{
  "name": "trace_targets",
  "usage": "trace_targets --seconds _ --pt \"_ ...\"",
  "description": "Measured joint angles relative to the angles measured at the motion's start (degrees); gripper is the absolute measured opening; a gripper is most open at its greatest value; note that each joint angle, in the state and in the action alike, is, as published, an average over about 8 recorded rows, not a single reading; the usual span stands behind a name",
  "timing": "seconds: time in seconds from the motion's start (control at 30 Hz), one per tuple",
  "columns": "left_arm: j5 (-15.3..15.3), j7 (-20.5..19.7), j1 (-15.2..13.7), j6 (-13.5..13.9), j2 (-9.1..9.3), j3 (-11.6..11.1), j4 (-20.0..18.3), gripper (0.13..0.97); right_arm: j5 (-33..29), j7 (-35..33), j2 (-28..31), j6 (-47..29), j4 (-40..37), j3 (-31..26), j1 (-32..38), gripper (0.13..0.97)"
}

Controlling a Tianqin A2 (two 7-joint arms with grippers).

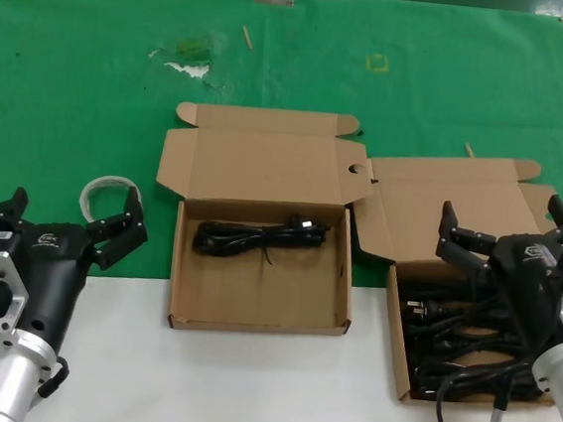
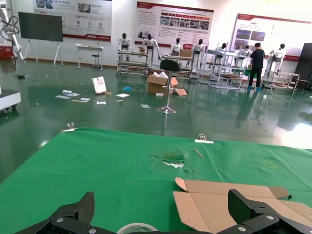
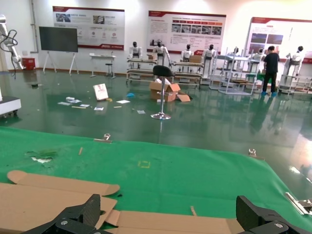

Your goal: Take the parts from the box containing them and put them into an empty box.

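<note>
Parts (image 1: 464, 333) fill the skewed box (image 1: 398, 327), partly hidden beneath the right gripper (image 1: 503, 237), spread wide and empty. Left of it, one cable (image 1: 259, 237) lies in the neater box (image 1: 257, 313); beyond, the left gripper (image 1: 71, 221) hovers open, holding nothing.

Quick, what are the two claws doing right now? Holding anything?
Left gripper: open, holding nothing, beside the left box.
Right gripper: open, empty, above the cables in the right box.

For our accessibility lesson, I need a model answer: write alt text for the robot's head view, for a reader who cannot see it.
Two open cardboard boxes sit on a green cloth: the middle box holds one coiled black cable, and the right box holds a tangle of black cables. The right hand hovers open above that tangle; the left hand waits open at the left, by a pale hose loop.
</note>
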Motion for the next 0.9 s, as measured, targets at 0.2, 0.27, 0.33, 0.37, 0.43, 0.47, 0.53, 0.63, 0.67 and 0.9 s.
trace_targets --seconds 0.2,0.27,0.33,0.37,0.43,0.47,0.53,0.63,0.67,0.9 --pt "0.0 -0.02 0.0 0.0 0.0 0.0 0.0 0.966 0.0 0.01 0.0 0.01 0.02 0.02 -0.02 0.966" --pt "0.0 -0.02 0.0 0.0 0.0 0.0 0.0 0.966 0.0 0.01 0.0 0.01 0.02 0.02 -0.02 0.966" --pt "0.0 -0.02 0.0 0.0 0.0 0.0 0.0 0.966 0.0 0.01 0.0 0.01 0.02 0.02 -0.02 0.966" --pt "0.0 -0.02 0.0 0.0 0.0 0.0 0.0 0.966 0.0 0.01 0.0 0.01 0.02 0.01 -0.02 0.966" --pt "0.0 -0.02 0.0 0.0 0.0 0.0 0.0 0.966 0.0 0.01 0.0 0.01 0.02 0.01 -0.02 0.966" --pt "0.0 -0.02 0.0 0.0 0.0 0.0 0.0 0.966 0.0 0.01 0.0 0.01 0.02 0.01 -0.02 0.966" --pt "0.0 -0.02 0.0 0.0 0.0 0.0 0.0 0.966 0.0 0.01 0.0 0.01 0.02 0.01 -0.02 0.966" --pt "0.0 -0.02 0.0 0.0 0.0 0.0 0.0 0.966 0.0 0.01 0.0 0.01 0.02 0.01 -0.02 0.966" --pt "0.0 -0.02 0.0 0.0 0.0 0.0 0.0 0.966 0.0 0.01 0.0 0.01 0.02 0.01 -0.02 0.966" --pt "0.0 -0.02 0.0 0.0 0.0 0.0 0.0 0.966 0.0 0.01 0.0 0.01 0.02 0.01 -0.02 0.966"
